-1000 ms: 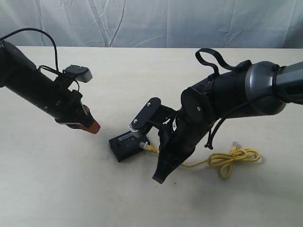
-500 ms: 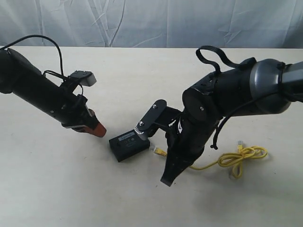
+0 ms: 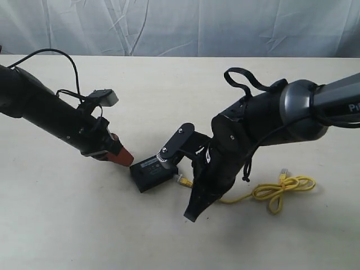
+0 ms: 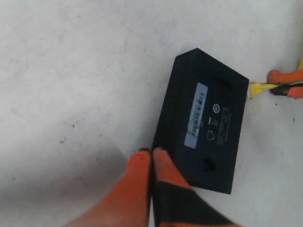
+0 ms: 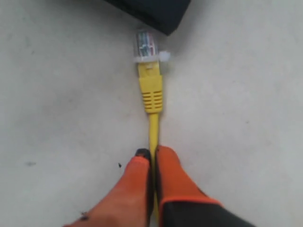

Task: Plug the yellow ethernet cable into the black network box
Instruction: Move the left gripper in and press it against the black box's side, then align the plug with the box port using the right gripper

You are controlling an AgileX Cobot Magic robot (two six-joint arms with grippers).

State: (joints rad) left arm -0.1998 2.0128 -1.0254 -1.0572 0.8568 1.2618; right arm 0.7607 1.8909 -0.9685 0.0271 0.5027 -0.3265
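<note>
The black network box (image 3: 151, 173) lies flat on the table, its white label up (image 4: 195, 115). My left gripper (image 4: 151, 152) is shut with nothing in it, its orange tips touching the box's near edge. My right gripper (image 5: 152, 153) is shut on the yellow ethernet cable (image 5: 153, 127) just behind its boot. The clear plug (image 5: 146, 46) points at the box's corner (image 5: 163, 14), a short gap away and outside the box. In the exterior view the plug end (image 3: 183, 181) lies just right of the box, and the cable's looped rest (image 3: 281, 188) trails to the right.
The table (image 3: 169, 90) is pale and bare around the box. A grey cloth backdrop (image 3: 180, 25) hangs behind its far edge. My right arm's bulky black wrist (image 3: 225, 157) looms over the cable just right of the box.
My left gripper has come down and right until its tips touch the box. The right arm pulled the plug away from the box, then shifted back slightly left; the loop followed.
</note>
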